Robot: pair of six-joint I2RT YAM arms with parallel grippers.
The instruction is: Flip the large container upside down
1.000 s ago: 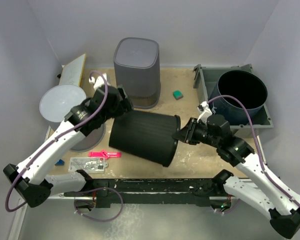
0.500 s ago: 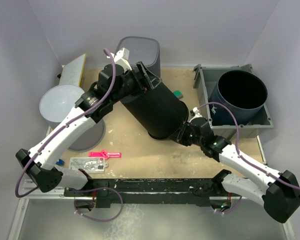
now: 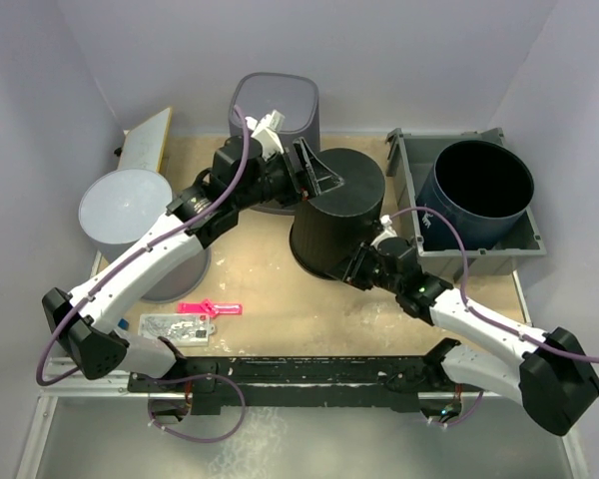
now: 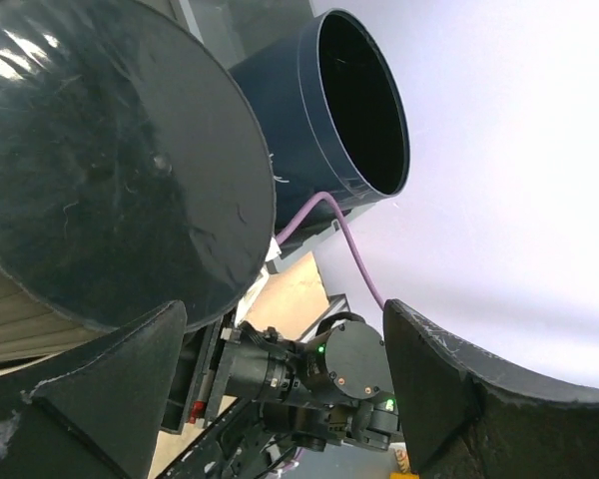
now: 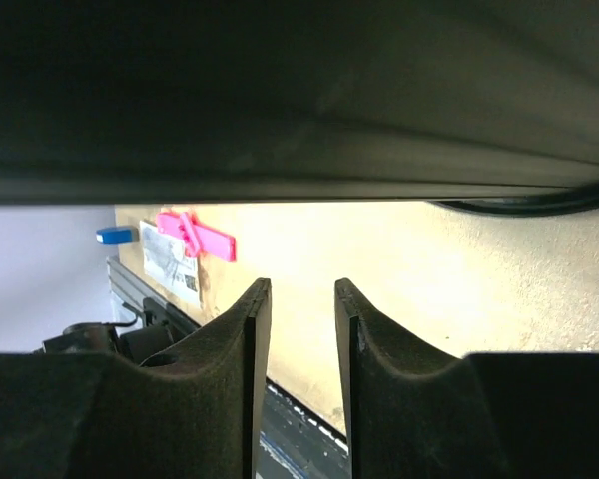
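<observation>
The large container (image 3: pixel 339 215), a black ribbed bin, stands mouth-down in the middle of the table, slightly tilted, with its round base (image 4: pixel 110 160) facing up. My left gripper (image 3: pixel 319 178) is at that base on the bin's upper left. Its jaws are wide open (image 4: pixel 282 309) and nothing is between them. The base edge is just beside one finger. My right gripper (image 3: pixel 354 267) is low at the bin's near rim. In the right wrist view the rim (image 5: pixel 299 90) runs just above the tips, and the fingers (image 5: pixel 299 287) stand a narrow gap apart with nothing between them.
A grey square bin (image 3: pixel 273 105) stands upside down at the back. At the right, a dark blue round bucket (image 3: pixel 479 185) sits in a grey tray (image 3: pixel 524 244). A grey round lid (image 3: pixel 125 205) is at the left. A pink clip (image 3: pixel 210 308) and a card (image 3: pixel 170 327) lie near the front.
The black container swung from lying on its side to standing mouth-down. The left gripper rose and moved right with its base. The right jaws parted slightly and hold nothing.
</observation>
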